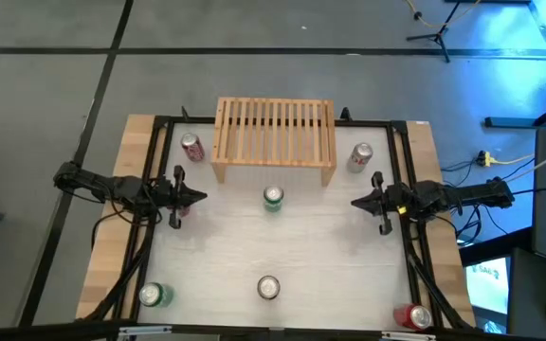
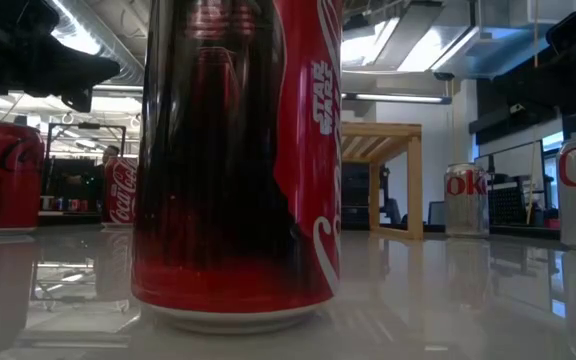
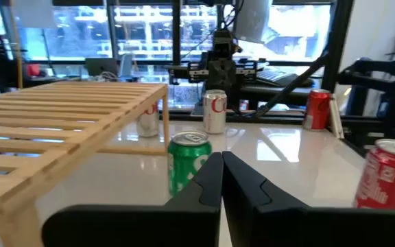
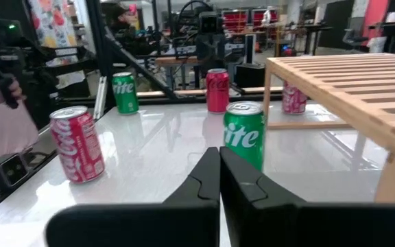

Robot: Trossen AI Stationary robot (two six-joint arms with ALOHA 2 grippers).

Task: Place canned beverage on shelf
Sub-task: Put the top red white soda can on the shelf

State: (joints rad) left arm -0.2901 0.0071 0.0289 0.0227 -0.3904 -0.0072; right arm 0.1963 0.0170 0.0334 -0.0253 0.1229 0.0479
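Wide white counter, light-wood slatted shelf at the far edge, top bare, nothing placed yet. Cans scattered all round: green Sprite can just in front of the shelf and midway between the arms, a red Coca-Cola can off the shelf's left end, a silver Diet Coke can off its right end, three more along the near edge. Main risk, judged from here: tall, light can, slick glossy surface, so an off-centre approach likely to tip or skate it. Second risk: both arms converging on the same central can and colliding. Third: clipping the shelf's front edge on the lift. Left gripper hovering, jaws pressed together, holding nothing, touching nothing. Right gripper likewise, jaws fully closed, empty, well short of the Sprite can.
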